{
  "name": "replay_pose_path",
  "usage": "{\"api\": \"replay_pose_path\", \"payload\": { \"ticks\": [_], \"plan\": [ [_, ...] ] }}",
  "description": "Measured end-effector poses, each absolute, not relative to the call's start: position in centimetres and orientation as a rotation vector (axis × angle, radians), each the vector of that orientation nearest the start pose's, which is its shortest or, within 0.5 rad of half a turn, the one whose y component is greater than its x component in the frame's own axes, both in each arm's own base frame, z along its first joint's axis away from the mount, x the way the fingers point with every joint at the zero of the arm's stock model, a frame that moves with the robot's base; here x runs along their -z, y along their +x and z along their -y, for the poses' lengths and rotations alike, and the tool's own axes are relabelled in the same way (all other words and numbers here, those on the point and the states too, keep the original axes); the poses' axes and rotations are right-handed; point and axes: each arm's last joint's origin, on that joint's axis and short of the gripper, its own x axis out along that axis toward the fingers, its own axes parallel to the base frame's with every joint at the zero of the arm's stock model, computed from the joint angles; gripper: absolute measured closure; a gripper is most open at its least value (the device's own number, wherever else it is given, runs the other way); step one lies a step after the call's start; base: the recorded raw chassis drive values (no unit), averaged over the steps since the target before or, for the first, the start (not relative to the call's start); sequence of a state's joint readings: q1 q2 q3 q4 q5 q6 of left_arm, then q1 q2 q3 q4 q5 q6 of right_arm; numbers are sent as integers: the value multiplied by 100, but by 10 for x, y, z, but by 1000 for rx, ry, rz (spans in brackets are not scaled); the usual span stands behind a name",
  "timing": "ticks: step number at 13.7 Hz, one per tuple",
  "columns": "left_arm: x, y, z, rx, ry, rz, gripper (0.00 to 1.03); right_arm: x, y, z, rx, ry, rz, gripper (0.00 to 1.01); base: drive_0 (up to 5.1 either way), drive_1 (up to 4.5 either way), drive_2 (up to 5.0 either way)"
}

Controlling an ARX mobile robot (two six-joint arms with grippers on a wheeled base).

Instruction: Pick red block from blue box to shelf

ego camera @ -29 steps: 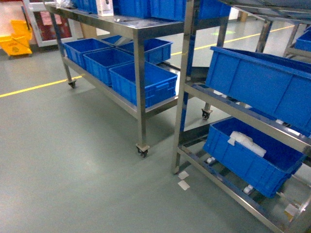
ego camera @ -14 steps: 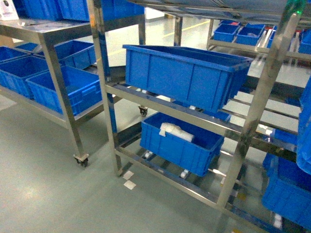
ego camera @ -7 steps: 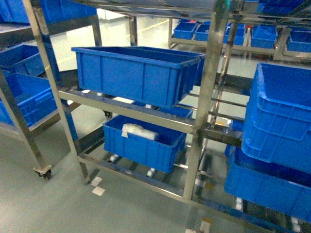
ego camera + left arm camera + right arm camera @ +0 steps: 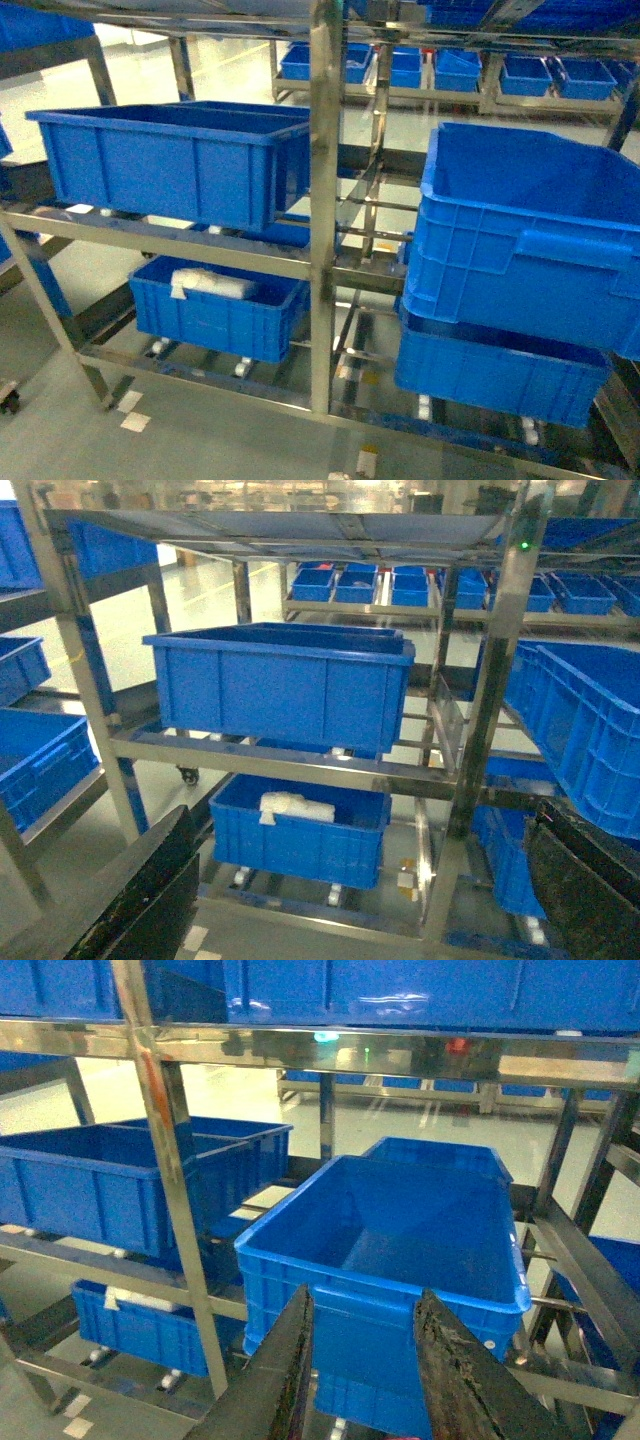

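Fingers of the right gripper (image 4: 365,1360) stand nearly closed, just before the blue box (image 4: 400,1230) on the shelf (image 4: 170,1160). Left gripper (image 4: 350,880) fingers gape wide. Red block: just visible between the right gripper's fingers.

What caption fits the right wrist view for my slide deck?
Nearly closed right end effector hangs before a blue box on the steel shelf; red block just visible between its fingers.
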State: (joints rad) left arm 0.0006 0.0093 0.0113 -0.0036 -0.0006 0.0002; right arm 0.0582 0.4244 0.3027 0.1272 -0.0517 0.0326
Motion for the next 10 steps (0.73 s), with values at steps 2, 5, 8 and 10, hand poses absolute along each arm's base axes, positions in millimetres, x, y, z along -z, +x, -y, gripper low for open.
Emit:
{"api": "replay_pose_path", "payload": {
  "ticks": [2,5,8,10],
  "plan": [
    [-166,98,0,-2,0,-1,5,-243,126,-9,-110,33,6,76,-152,263,-567],
    [-166,98,0,-1,0,-1,5,-243,126,-9,-110,33,5,76,-148,268,-563],
    [-166,98,0,0,0,-1,5,-243,126,-9,-110,33,6,76,14,431,-403],
    [-166,98,0,1,0,-2,5,-243,126,-9,-110,33,7,76,-4,413,-420]
  ]
}}
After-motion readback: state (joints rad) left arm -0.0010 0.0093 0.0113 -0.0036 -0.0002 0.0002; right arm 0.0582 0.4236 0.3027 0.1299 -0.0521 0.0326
